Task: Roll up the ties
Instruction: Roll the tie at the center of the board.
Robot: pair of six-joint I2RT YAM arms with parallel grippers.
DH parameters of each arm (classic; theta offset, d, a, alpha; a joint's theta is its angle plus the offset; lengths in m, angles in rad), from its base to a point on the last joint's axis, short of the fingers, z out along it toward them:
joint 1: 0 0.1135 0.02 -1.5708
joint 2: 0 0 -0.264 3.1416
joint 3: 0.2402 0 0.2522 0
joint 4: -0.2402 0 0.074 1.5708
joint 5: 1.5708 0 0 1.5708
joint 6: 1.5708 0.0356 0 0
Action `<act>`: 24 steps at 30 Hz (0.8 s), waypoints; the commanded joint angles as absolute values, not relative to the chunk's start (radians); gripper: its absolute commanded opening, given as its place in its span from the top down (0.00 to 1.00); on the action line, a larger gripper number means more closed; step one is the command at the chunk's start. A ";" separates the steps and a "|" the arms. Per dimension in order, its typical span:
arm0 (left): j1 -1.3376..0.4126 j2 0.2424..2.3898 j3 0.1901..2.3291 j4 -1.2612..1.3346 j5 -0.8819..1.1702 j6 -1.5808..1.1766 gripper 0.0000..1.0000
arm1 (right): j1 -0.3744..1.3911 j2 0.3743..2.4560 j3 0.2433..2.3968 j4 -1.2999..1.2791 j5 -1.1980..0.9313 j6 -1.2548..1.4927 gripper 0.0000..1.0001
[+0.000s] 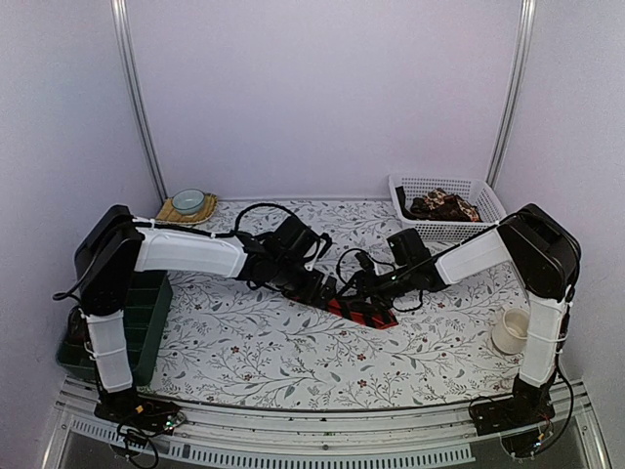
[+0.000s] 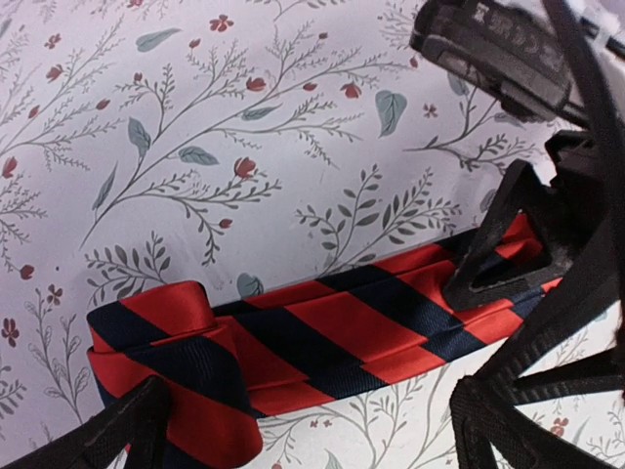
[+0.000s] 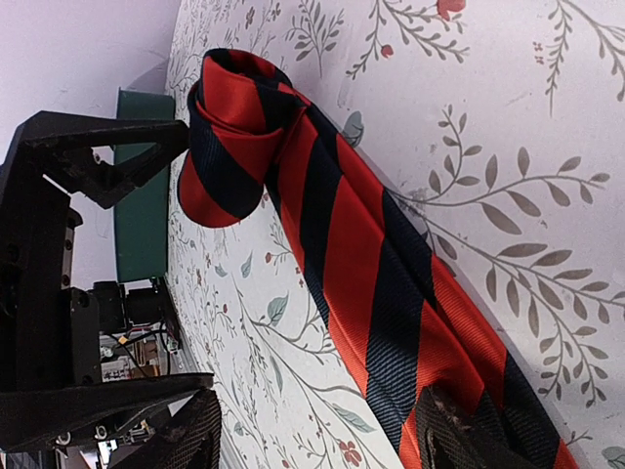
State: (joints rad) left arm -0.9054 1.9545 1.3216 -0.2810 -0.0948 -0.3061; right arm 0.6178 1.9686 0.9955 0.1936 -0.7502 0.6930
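One red-black striped tie (image 2: 322,337) lies flat on the surface (image 2: 244,147), end in a loose coil (image 3: 229,137). The left fingers (image 2: 122,435) gape wide astride it; the right fingers (image 3: 454,430) stand apart, one pressing the strip. Fabric prob. light, soft, slippery: pinch coil's sides.

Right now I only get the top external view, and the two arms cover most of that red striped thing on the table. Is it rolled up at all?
Observer: Only at one end. The right wrist view shows the tie curled into a small loose coil, and the rest lies flat.
Operator: Is either gripper squeezing it?
Observer: Not the left gripper. It is wide open around the coiled end.
Operator: And the other one?
Observer: The right gripper is open too. One finger appears to rest on the flat part of the tie.
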 commanded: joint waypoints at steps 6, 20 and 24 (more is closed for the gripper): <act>-0.856 1.957 1.233 -0.126 0.140 -0.337 0.00 | 0.610 1.928 0.978 0.180 -0.749 0.686 0.32; -0.817 2.005 1.169 -0.061 0.294 -0.388 0.00 | 0.596 1.911 0.968 0.170 -0.750 0.683 0.33; -0.809 1.930 1.151 -0.054 0.303 -0.365 0.00 | 0.592 1.919 0.972 0.163 -0.750 0.678 0.33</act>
State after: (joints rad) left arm -0.8093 1.9736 1.1946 -0.0021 0.2123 -0.3550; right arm 0.6006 1.9686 0.9825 0.1936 -0.7746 0.6895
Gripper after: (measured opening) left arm 0.998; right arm 0.670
